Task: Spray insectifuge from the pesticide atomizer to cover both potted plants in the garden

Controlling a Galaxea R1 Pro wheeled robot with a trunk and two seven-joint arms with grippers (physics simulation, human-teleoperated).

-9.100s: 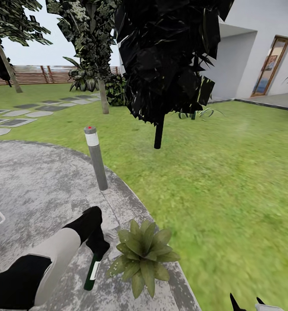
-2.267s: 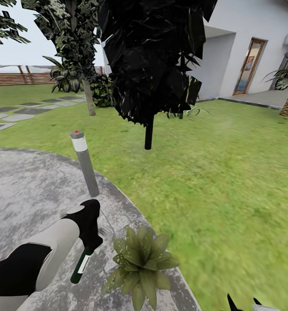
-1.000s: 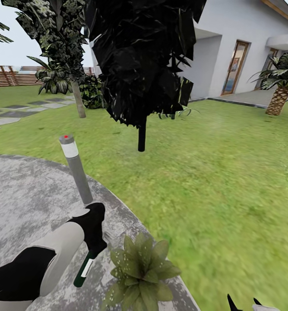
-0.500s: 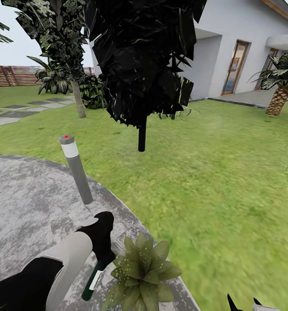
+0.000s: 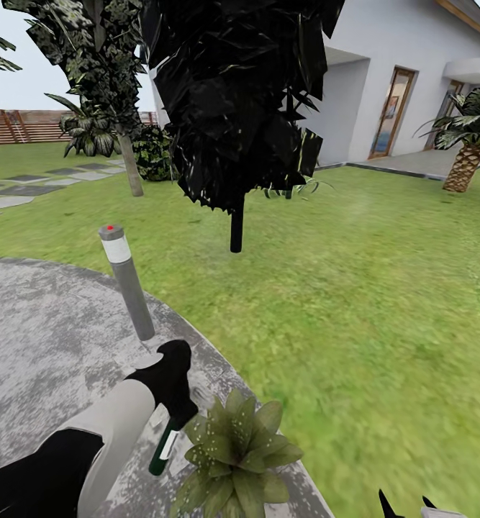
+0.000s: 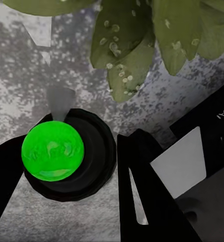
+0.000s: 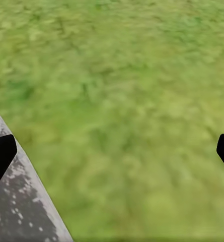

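My left gripper point(image 5: 176, 406) is shut on the pesticide atomizer point(image 5: 163, 447), a slim dark green bottle with a white label, hanging tilted over the grey patio. It is held just left of a potted plant point(image 5: 236, 455), a low rosette of olive-green leaves speckled with pale droplets. In the left wrist view the bottle point(image 6: 53, 149) appears end-on as a bright green disc in a black ring between the fingers point(image 6: 139, 171), with the leaves point(image 6: 134, 43) close ahead. My right gripper point(image 7: 112, 151) is open over grass, its black tips point(image 5: 405, 506) at the lower right.
A grey bollard lamp point(image 5: 127, 283) stands at the edge of the round patio point(image 5: 45, 324), just beyond my left arm. A dark tree point(image 5: 236, 108) rises on the lawn point(image 5: 369, 302) ahead. The white house point(image 5: 405, 79) and a palm point(image 5: 466, 137) stand far right.
My left gripper has carried the atomizer rightward and closer to the plant. The camera view has stayed put over the last second.
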